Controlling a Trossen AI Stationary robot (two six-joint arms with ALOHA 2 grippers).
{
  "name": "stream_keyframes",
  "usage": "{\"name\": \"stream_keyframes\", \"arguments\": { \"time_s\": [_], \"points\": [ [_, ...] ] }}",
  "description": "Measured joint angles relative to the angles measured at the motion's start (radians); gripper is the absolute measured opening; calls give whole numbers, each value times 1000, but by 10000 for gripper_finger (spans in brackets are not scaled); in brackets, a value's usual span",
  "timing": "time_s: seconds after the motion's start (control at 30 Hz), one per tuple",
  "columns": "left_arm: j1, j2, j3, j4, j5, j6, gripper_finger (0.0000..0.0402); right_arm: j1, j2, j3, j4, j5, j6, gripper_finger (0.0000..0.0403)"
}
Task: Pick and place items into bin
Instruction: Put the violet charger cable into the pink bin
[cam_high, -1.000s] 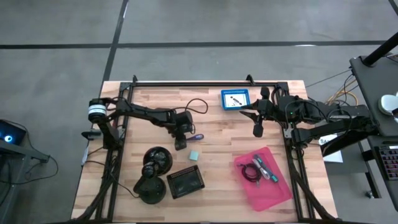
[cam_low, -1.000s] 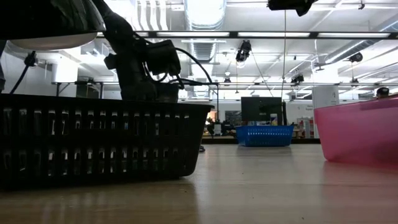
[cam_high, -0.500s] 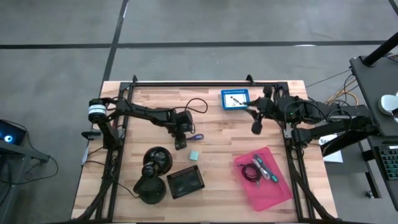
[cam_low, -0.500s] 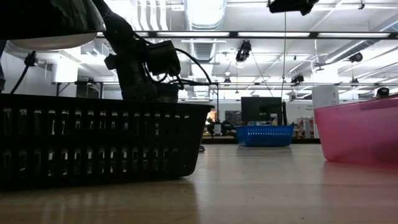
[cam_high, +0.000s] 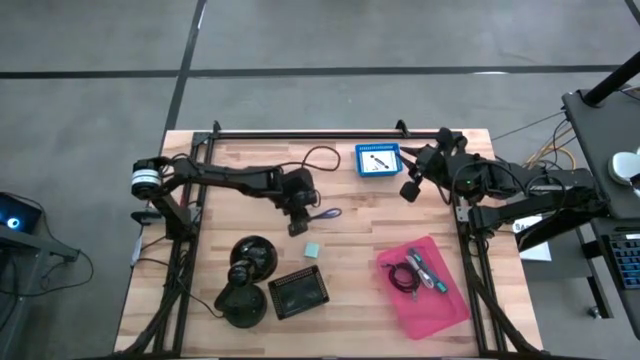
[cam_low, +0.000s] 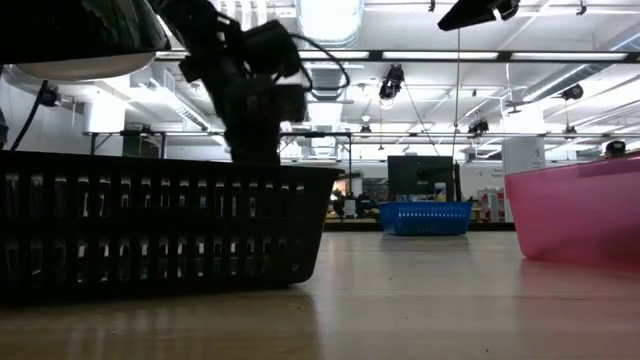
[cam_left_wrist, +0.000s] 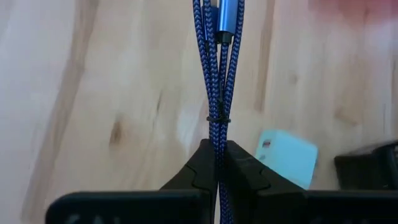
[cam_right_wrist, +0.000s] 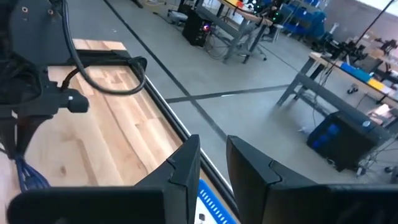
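Left gripper (cam_left_wrist: 216, 163), mid-tabletop (cam_high: 350, 225): fingers (cam_left_wrist: 198, 169) closed on a blue braided cable (cam_left_wrist: 216, 74) hanging above the wood, a pale teal cube (cam_high: 313, 248) just beside. Right gripper (cam_high: 410, 188), raised near the small blue bin (cam_high: 378, 159) at the far edge: fingers (cam_right_wrist: 180, 168) slightly parted, holding nothing. Pink bin (cam_high: 440, 300), near right, contains a coiled black cable (cam_high: 401, 276) and teal-handled tool (cam_high: 426, 271).
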Motion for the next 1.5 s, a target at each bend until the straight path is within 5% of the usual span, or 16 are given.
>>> {"name": "stream_keyframes", "arguments": {
  "time_s": [0.33, 0.53, 0.63, 0.97, 1.5],
  "points": [
    [0, 2, 105, 40, 0, 2, 2, 0, -21, -2, 0, -42, 6, 68],
    [7, 1, 146, 61, -15, 26, 3, 0, -42, -10, 0, -420, -34, 68],
    [13, -6, 147, 131, -17, 25, 3, 0, -40, -11, 0, -516, 8, 68],
    [47, -10, 137, 497, -16, -34, 3, -1, -40, -13, 116, -417, 138, 87],
    [57, -10, 126, 748, -81, -73, 4, -77, 4, -16, 145, -415, 208, 234]
  ]
}}
